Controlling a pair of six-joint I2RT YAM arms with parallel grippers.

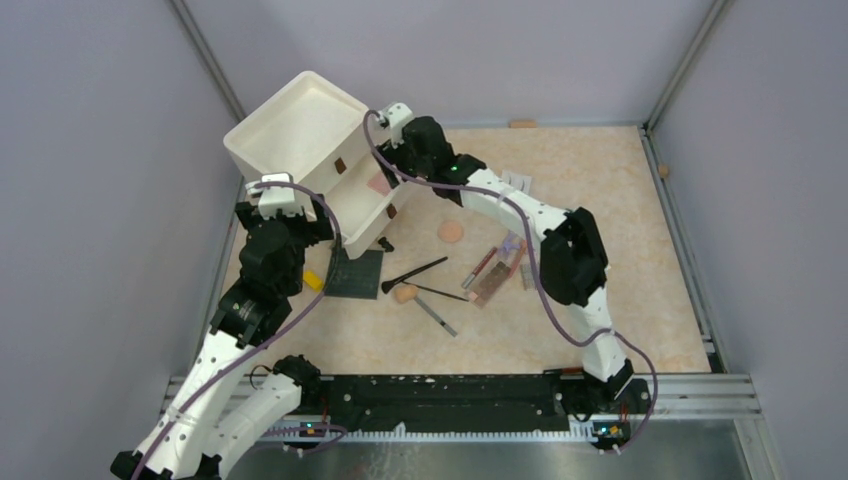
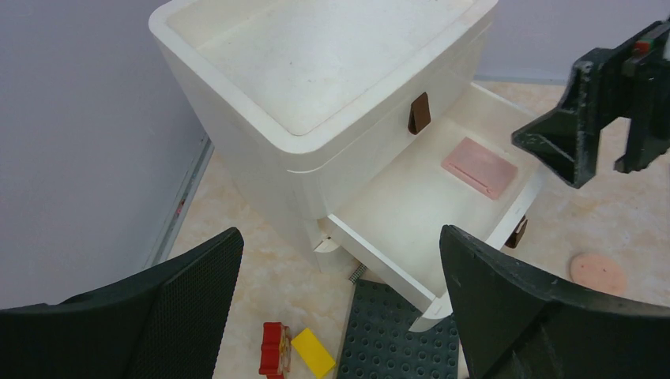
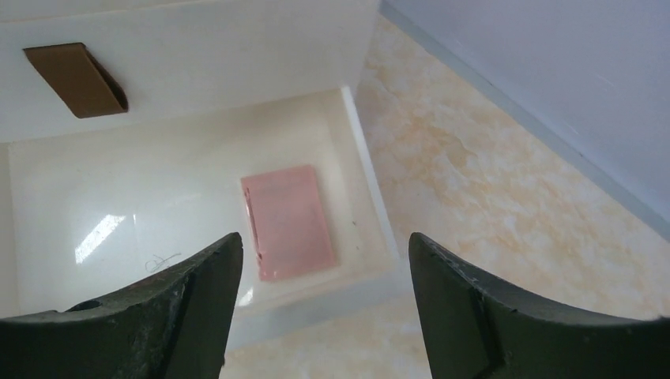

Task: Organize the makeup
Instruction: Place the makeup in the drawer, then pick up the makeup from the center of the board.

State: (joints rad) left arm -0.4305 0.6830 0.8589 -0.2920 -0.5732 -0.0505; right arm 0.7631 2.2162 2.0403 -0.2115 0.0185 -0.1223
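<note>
The pink square compact (image 3: 288, 221) lies flat in the open lower drawer (image 3: 371, 197) of the white drawer box (image 1: 300, 135); it also shows in the left wrist view (image 2: 479, 166). My right gripper (image 3: 324, 308) is open and empty, just above the drawer's end near the compact. My left gripper (image 2: 340, 300) is open and empty, raised at the box's near corner. On the table lie the round peach puff (image 1: 451, 232), a dark brush (image 1: 415, 272), a brown palette (image 1: 492, 283), a pencil (image 1: 437, 316), small tubes (image 1: 480, 266) and the white eyelash card (image 1: 517, 182).
A dark studded plate (image 2: 395, 335) lies partly under the drawer's front corner. A red brick (image 2: 272, 347) and a yellow brick (image 2: 313, 353) lie beside it. The box's upper drawer is closed, with a brown handle (image 2: 419, 113). Grey walls enclose the table.
</note>
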